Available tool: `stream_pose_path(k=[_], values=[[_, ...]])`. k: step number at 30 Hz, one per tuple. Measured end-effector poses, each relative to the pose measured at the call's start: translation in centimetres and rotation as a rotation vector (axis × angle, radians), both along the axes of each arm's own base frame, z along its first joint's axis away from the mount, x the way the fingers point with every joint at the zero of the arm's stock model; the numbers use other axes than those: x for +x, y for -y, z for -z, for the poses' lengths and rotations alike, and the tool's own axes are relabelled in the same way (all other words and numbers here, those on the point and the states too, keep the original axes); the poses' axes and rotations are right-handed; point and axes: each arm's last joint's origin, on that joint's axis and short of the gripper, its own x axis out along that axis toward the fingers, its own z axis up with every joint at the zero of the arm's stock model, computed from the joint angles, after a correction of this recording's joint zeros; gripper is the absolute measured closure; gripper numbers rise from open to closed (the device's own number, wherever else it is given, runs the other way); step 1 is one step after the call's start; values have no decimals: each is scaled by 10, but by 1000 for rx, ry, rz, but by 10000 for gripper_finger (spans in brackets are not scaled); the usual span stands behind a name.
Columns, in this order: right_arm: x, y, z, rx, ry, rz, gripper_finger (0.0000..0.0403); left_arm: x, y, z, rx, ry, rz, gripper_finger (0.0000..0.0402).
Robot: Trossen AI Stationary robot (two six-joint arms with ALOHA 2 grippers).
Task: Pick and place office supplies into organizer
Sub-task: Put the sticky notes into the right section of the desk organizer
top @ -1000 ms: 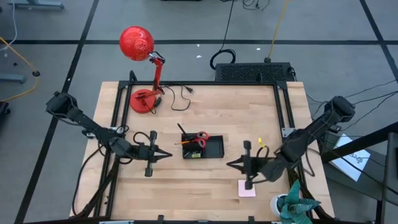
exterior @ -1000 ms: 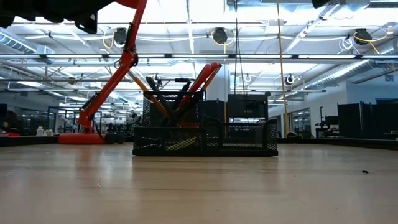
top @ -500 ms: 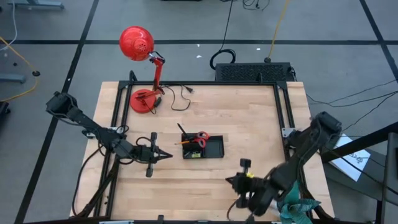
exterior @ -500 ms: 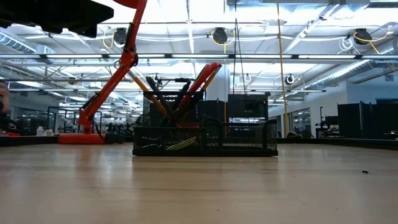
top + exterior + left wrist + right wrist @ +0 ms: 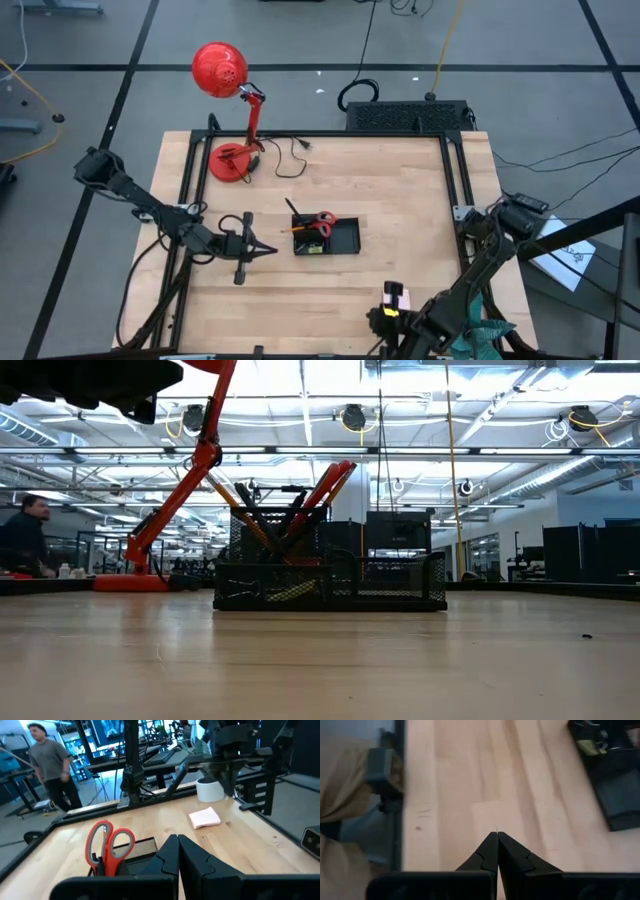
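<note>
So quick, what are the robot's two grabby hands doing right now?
Left gripper: fingers shut, holding nothing, left of the organizer.
Right gripper: fingers shut, holding nothing, over the table's front edge.

You won't find any readable text here. No label, brand, number or sign is legible on anything in any of your views.
</note>
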Motion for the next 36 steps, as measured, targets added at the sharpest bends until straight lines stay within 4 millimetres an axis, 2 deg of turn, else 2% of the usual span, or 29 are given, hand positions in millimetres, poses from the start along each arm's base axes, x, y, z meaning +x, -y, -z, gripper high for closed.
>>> stream_pose_path(k=[5,13,19,25,31,36], values=[[-7,-14,-5,27,2,1,403,0,0,0,-45,-3,-3,396],[-32,-28,-2,103,-79,4,403,-1,0,5,-19,-52,-4,396],[-32,-34,-1,185,-154,-81,403,-1,0,5,-29,-56,-6,396],[-26,-42,9,302,-83,-140,403,-1,0,6,-28,-65,-7,396],[-19,-29,22,277,-101,-87,403,-1,0,6,-37,-67,-8,396],[-24,-21,27,187,-183,-100,385,-1,0,7,-29,-73,-8,396]])
